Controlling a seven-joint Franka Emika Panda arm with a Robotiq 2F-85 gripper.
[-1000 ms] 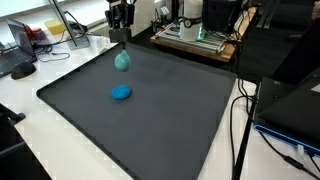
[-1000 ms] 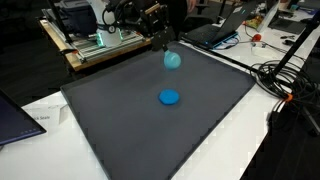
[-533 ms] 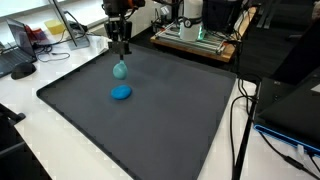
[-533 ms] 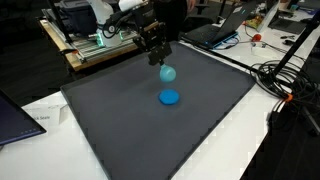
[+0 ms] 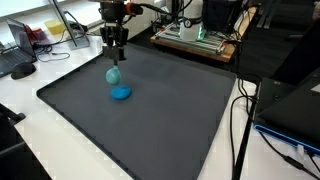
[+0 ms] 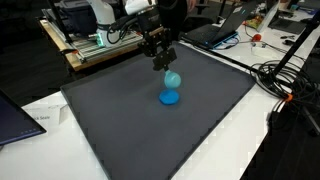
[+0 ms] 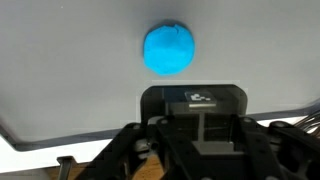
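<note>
Benches (image 5: 195, 30) crowded with equipment are standing behind a white table (image 5: 25, 105), and a dark grey mat (image 5: 160, 130) is covering most of its top. Over this mat the gripper (image 5: 115, 57) is travelling. A second ago it was hanging at the far edge, and now it is coming inward and lower, its jaws staying clenched on a black block above a pale teal drop (image 5: 113, 75) that is dangling beneath them. That drop is now closing on the blue lump (image 5: 121, 93), which is lying on the mat and not shifting at all. In an exterior view the drop (image 6: 172, 80) is showing directly above the lump (image 6: 170, 98). Whether the two are touching I cannot tell. The wrist view is showing a single round blue shape (image 7: 168, 49) on the grey surface ahead of the gripper's body, and which of the two things it is I cannot say. Judging by this, the carry is nearing its end: the held drop is arriving at the lump but is not yet resting on the mat, and the grip is not yet letting go.
</note>
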